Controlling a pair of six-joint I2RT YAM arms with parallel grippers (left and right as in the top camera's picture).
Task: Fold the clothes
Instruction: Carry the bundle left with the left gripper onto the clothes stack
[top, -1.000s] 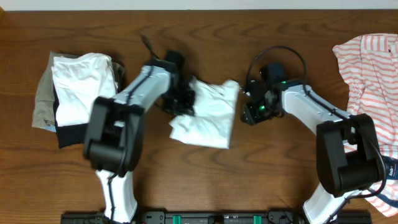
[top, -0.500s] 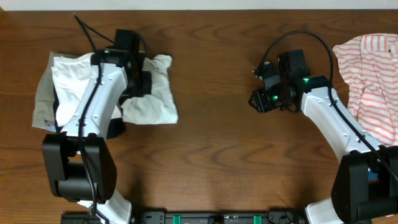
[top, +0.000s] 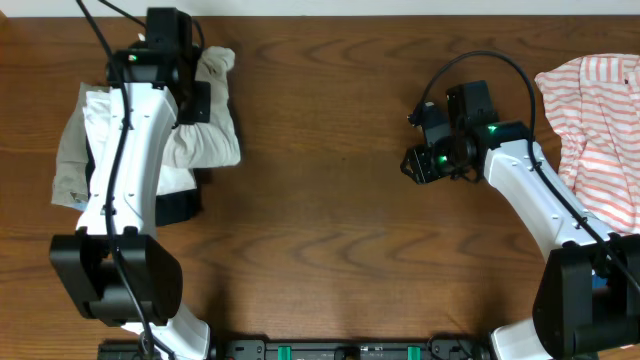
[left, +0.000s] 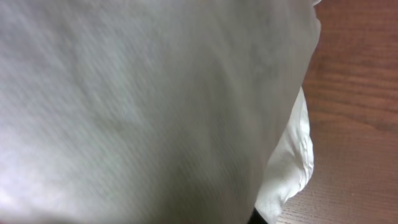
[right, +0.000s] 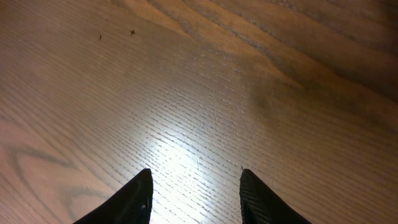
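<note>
Within the last second the folded white shirt (top: 210, 150) has been carried from the centre of the desk (top: 330, 230) to the upper left of the overhead frame. It is now held at the right edge of the stack (top: 70, 160) of khaki, white and black pieces, partly overlapping it. This indicates that the fold is finished and the stacking step is under way; release onto the stack is judged to be the remaining action. The left pincer (top: 203, 102) is clamped shut on the shirt. Its fingers are hidden by cloth, and the left wrist view is filled almost entirely by the white shirt (left: 124, 112). The left arm is stretched far forward along the left side of the frame, with the wrist at the far edge of the desk. The right pincer (top: 415, 165) has been drawn back a little toward the right and is now parked over bare wood at centre right. In the right wrist view the right pincer (right: 196, 199) is seen parted, with nothing between its fingers (right: 134, 199). The right arm is bent at the elbow. The striped garment (top: 600, 130) lies unfolded at the right edge and is judged to be next in line.
</note>
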